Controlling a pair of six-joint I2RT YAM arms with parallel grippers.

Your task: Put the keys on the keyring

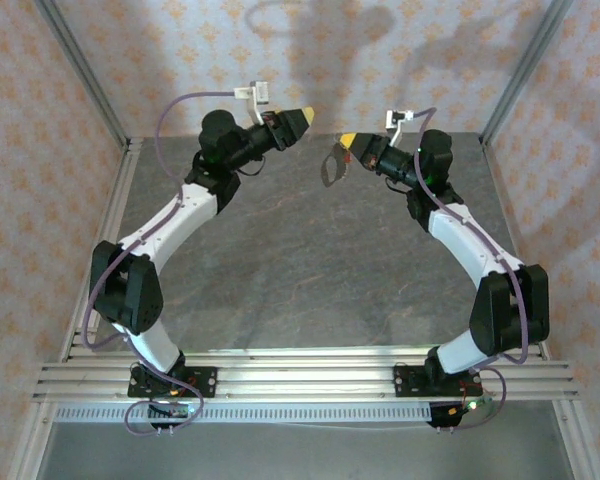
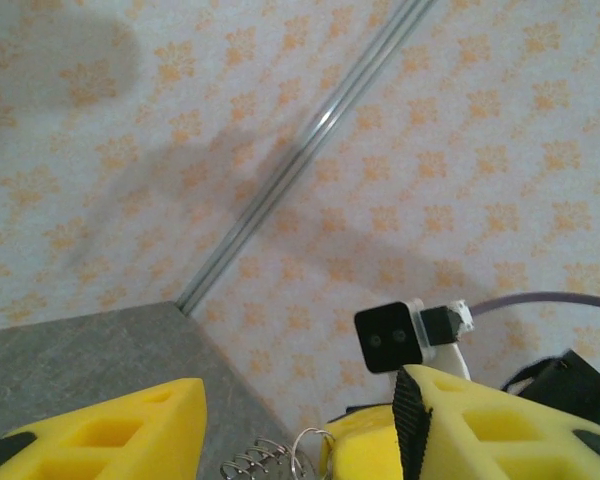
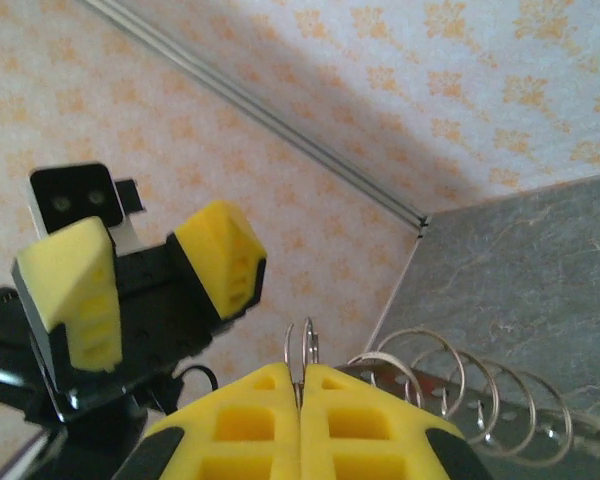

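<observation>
While both arms are raised over the far end of the grey worktop (image 1: 310,260), their tips face each other with a small gap between them. The right gripper (image 1: 346,143) has its jaws clenched on the keyring (image 1: 332,168), which in the top view hangs below the yellow tip, clear of the worktop. In the right wrist view its two yellow fingers (image 3: 250,410) press flat together, and a thin ring edge stands up from the seam between them. A coil (image 3: 460,385) of wire loops trails off to the right, just beside them. The left gripper (image 1: 302,117) is released. The right wrist view shows its yellow fingers (image 3: 220,255) well apart and pointed toward the right gripper. In the left wrist view the ring and coil sit low between those spread fingers, near them but not touching.
</observation>
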